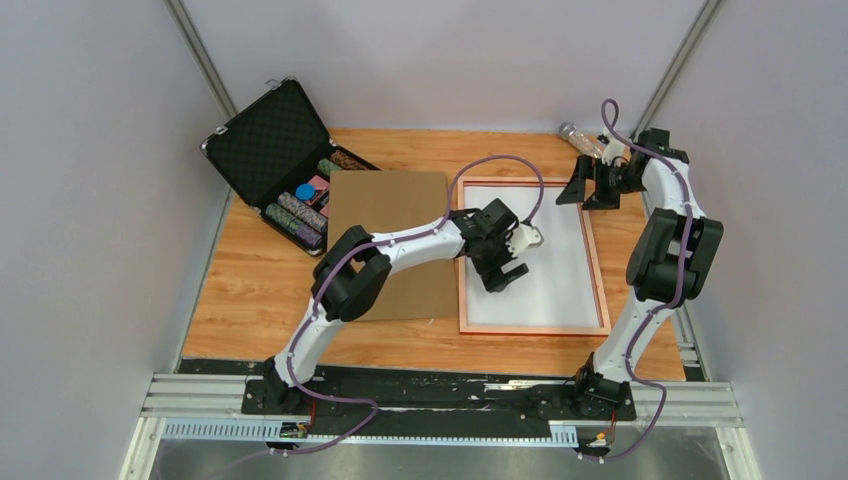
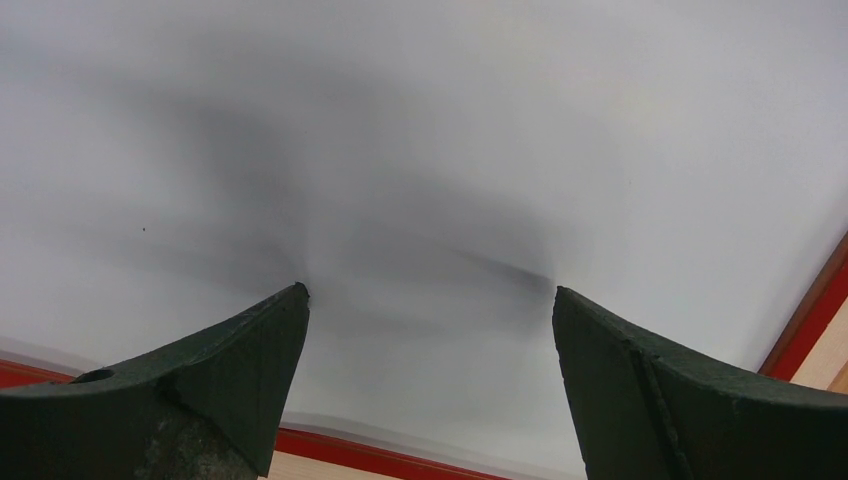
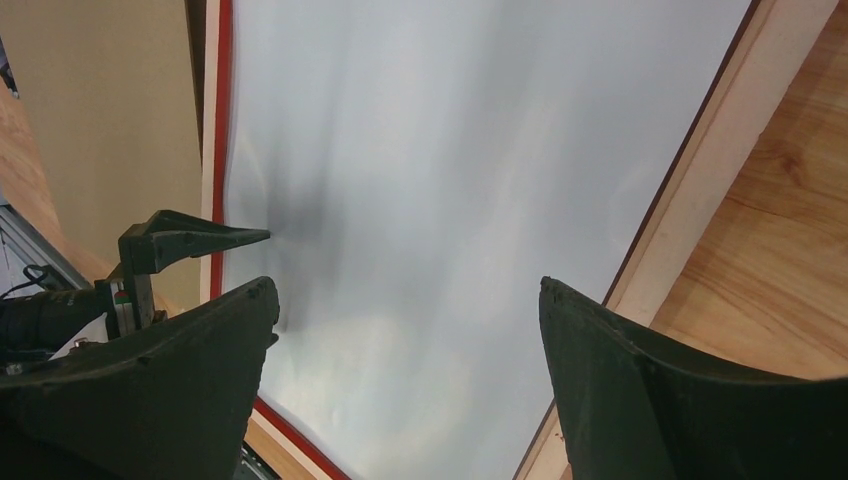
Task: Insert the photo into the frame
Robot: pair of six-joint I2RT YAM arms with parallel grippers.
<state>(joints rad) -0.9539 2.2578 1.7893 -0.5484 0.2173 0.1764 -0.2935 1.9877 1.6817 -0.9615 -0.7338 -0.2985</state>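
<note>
Brown board (image 1: 385, 200) beside frame (image 1: 598, 270), left arm (image 1: 410, 243) across both

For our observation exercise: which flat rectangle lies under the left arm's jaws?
The white rectangular sheet inside the thin copper-edged frame, not the plain brown board.

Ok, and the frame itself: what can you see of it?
The frame is a large thin-edged rectangle, pinkish-copper on top with red along its inner edge. It lies flat on the wooden table, right of the brown board. The photo, white back up, fills it. The open left gripper is over the photo, not the frame.
</note>
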